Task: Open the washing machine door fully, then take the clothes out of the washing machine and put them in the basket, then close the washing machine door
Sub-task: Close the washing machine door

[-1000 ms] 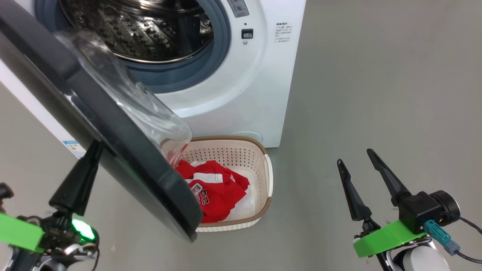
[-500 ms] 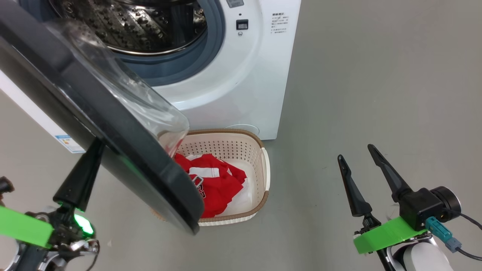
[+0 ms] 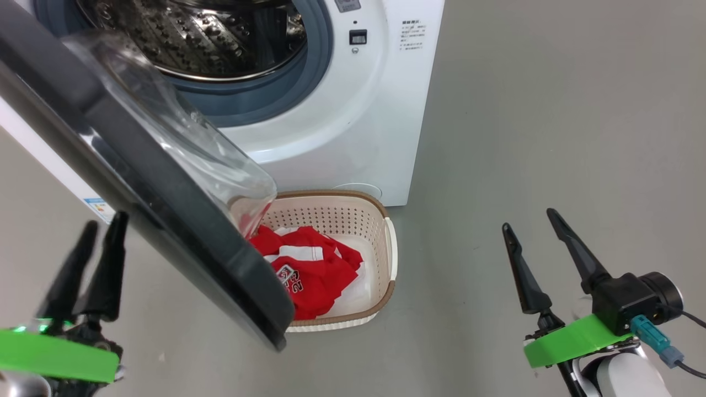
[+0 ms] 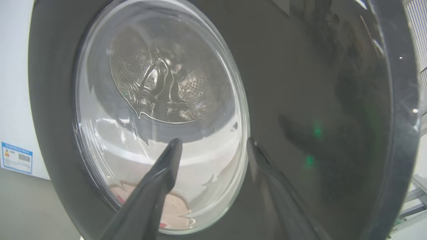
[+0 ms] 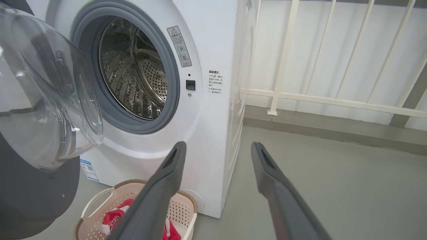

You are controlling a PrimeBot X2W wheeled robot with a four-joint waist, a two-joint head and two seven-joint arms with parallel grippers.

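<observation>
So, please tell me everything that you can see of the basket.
The basket is small, of cream plastic with rows of holes, rounded corners, a brown woven-look rim and pale side handles. It stands upright on the grey floor, close before the washer. Red clothes with white bands lie inside. In the head view the open door hides its left part.

A plain grey floor (image 3: 551,110) spreads from 12 round to 5 o'clock in the head view, matt and faintly speckled. In the right wrist view a white railing (image 5: 333,102) of slim bars with one low crossbar runs from 12 to 3 o'clock, standing on a raised grey kerb (image 5: 317,125). Behind the bars is a pale wall (image 5: 300,50). One post ends in a small flat foot (image 5: 272,112).
</observation>
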